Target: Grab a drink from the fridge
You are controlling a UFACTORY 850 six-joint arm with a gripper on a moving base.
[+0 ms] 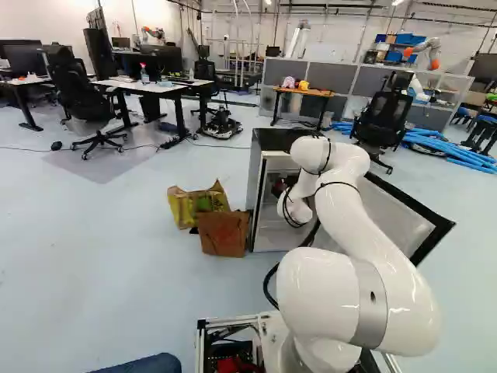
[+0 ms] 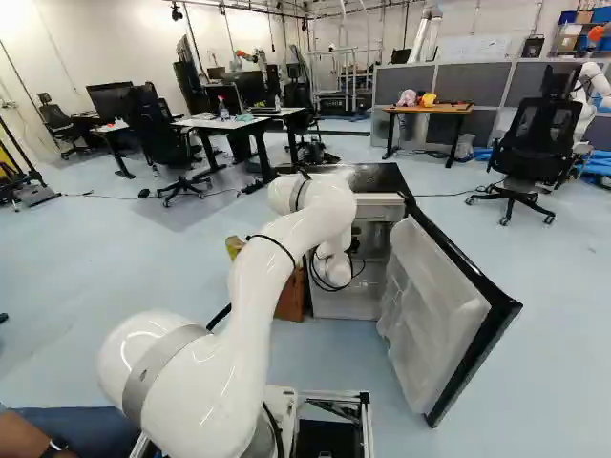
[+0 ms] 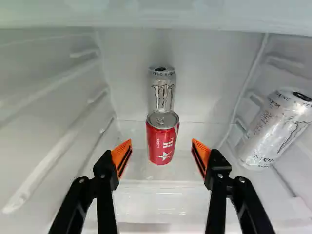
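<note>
So the black two-fingered gripper with orange pads (image 3: 162, 158) is spread wide, short red metal can (image 3: 163, 137) just ahead.

Apparently a lab: desks (image 1: 161, 88), another robot (image 1: 424, 45)

Room, left base view: pale blue-grey floor (image 1: 93, 256), white wall (image 1: 272, 31). At left, white-topped desks (image 1: 144, 86), dark monitor (image 1: 22, 59), 1 black office chair (image 1: 78, 89). Beyond, grey partition (image 1: 369, 81); before it, 1 wood-topped table (image 1: 322, 93) bearing pink and yellow items. At right, 1 black swivel chair (image 1: 384, 116), blue tubes (image 1: 458, 148) lying on the floor, blue bins (image 1: 408, 39) farther back
</note>
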